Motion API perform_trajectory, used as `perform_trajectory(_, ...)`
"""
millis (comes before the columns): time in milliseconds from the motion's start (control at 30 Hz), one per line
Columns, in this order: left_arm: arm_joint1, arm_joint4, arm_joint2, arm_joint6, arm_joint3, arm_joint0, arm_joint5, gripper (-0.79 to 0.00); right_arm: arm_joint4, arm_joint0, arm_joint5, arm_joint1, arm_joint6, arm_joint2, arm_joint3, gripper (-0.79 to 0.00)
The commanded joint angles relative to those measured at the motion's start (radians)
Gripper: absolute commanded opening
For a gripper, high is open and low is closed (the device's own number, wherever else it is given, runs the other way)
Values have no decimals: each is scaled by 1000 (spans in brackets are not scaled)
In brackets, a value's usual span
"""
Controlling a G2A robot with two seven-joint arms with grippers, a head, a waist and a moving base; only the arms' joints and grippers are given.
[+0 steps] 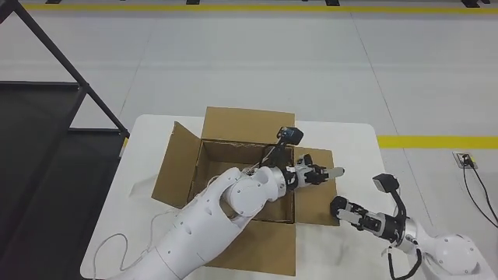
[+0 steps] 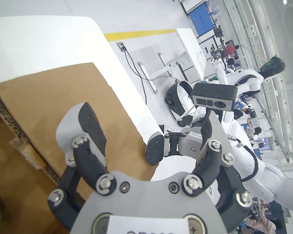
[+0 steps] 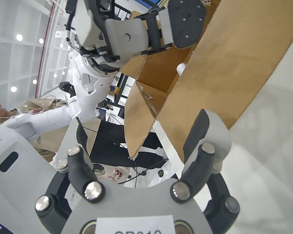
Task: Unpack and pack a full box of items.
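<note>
An open cardboard box (image 1: 241,173) stands on the white table (image 1: 350,136) with its flaps spread outward. My left gripper (image 1: 323,173) hovers over the box's right flap (image 1: 315,196), open and holding nothing (image 2: 149,127). My right gripper (image 1: 342,210) is low beside that flap's outer edge, also open and empty (image 3: 140,135). In the right wrist view the flap (image 3: 222,62) rises ahead, with the left gripper's pad (image 3: 186,23) above it. A small white item (image 3: 181,68) peeks out inside the box. Part of the box's inside is hidden by my left arm.
A black metal rack (image 1: 47,124) stands close to the table's left side. On the floor to the right there is a power outlet with a cable (image 1: 465,159). Bare table surface lies right of the box (image 1: 358,171).
</note>
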Motion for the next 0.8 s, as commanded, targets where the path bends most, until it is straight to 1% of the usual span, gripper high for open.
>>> perform_trajectory(0, 24, 56, -55, 6, -87, 51, 29, 0, -2, 4, 1, 1, -6, 0, 7, 0)
perform_trajectory(67, 51, 109, -118, 6, -182, 115, 58, 0, -13, 8, 11, 2, -18, 1, 14, 0)
perform_trajectory(200, 101, 205, -257, -10, -397, 274, 105, 0, -48, 18, 32, 4, -37, -6, 10, 0)
perform_trajectory(300, 129, 258, -356, -19, -533, 390, 115, 0, -60, 28, 43, 5, -41, -14, 1, 0)
perform_trajectory(367, 143, 275, -417, -22, -604, 460, 113, 0, -61, 36, 49, 6, -44, -20, -4, 0)
perform_trajectory(533, 167, 307, -536, -8, -736, 617, 103, 0, -57, 62, 65, 5, -57, -36, -9, 0)
perform_trajectory(667, 179, 315, -595, 2, -817, 731, 85, 0, -56, 63, 67, 5, -60, -37, -10, 0)
perform_trajectory(767, 179, 315, -595, 2, -817, 731, 85, 0, -56, 63, 67, 5, -60, -37, -10, 0)
